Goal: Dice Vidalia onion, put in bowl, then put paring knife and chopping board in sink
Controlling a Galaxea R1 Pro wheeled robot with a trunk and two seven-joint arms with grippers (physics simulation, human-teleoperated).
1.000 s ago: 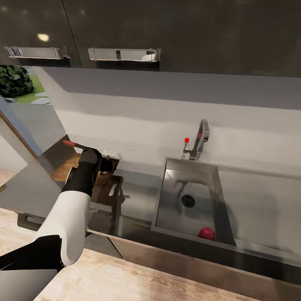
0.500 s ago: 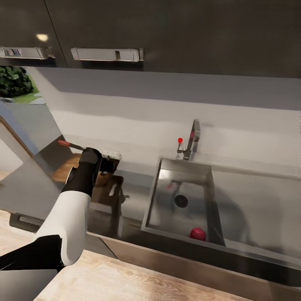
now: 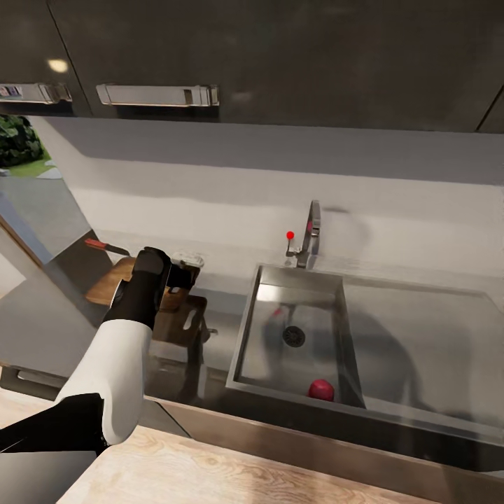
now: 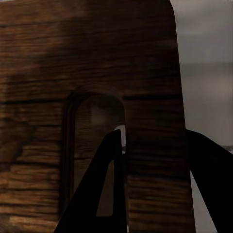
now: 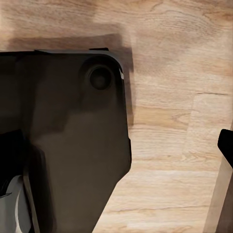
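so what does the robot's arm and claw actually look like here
In the head view the left arm has a smooth white forearm shell, a black upper segment and a black rounded wrist ending in a pale grey block. The left wrist view shows the left claw as two flat, tapering black fingers, one with a long cut-out slot. No cables or markings are visible.

I see the board [image 4: 145,73] as dark brown wood with strong grain — matt, a little rough-looking around its slot. The sink [image 3: 350,329] is brushed steel, shiny enough to mirror the tap [image 3: 308,234], which is grey metal too. The countertop [image 3: 434,336] looks smooth and glossy, grey. The onion [image 3: 321,389] has a smooth pinkish-red skin. Below my right wrist lies pale wood flooring [image 5: 174,121] — planked, satin.
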